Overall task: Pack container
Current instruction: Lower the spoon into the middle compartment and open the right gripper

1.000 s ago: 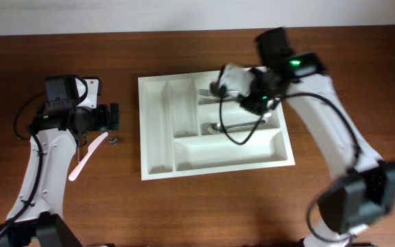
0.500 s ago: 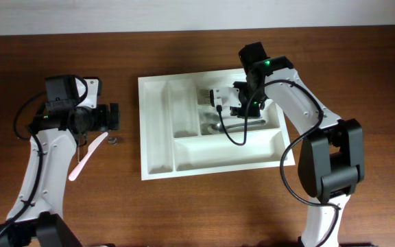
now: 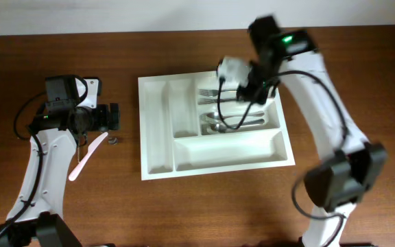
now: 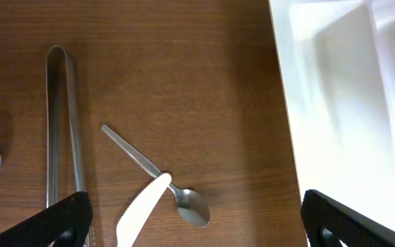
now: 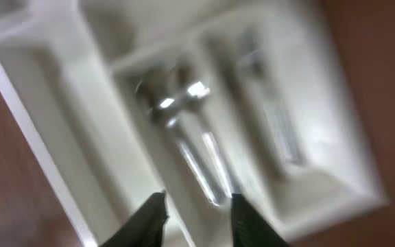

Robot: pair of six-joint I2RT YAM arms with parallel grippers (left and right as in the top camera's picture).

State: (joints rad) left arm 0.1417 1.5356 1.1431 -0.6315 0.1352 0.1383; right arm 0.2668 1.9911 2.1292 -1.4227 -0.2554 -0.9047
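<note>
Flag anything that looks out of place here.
A white plastic knife lies crossed over a small metal spoon, left of the container, beside metal tongs. All three sit loose outside it; nothing looks spilled or damaged.

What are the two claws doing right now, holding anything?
Left gripper: open, holding nothing.
Right gripper: open, holding nothing.

Right wrist view motion-blurred; utensils in container indistinct. Tongs cut off at bottom edge.

tray 1 | tongs 1 | knife 1 | loose spoons 2 | forks perhaps 2
</note>
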